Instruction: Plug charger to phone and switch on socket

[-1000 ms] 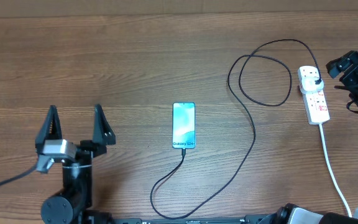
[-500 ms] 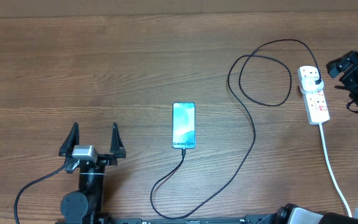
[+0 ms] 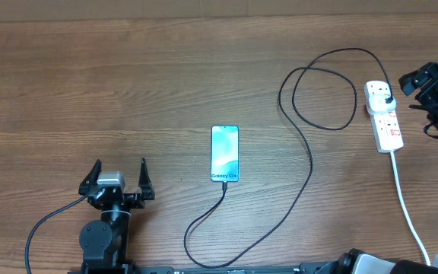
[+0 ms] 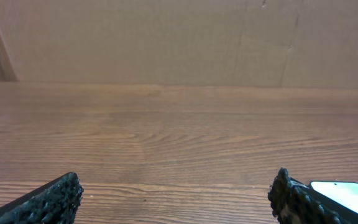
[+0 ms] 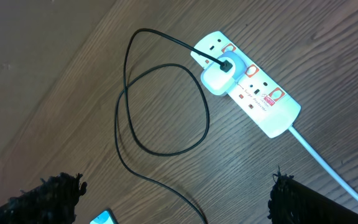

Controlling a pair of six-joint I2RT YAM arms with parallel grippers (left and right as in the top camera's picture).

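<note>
Phone [image 3: 224, 154] w/ charger [image 3: 311, 164] looped (nr socket [image 3: 390, 131])

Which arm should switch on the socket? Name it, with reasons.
Right. The right end effector hovers open beside the socket; the left end effector sits far off, beyond the phone.

One phone [image 3: 224, 154], one charger [image 3: 312, 164] and one socket [image 3: 390, 129] lay on a single table [image 3: 128, 76] between two grippers: the left gripper [image 3: 120, 164] and the right gripper [image 5: 176, 180].
</note>
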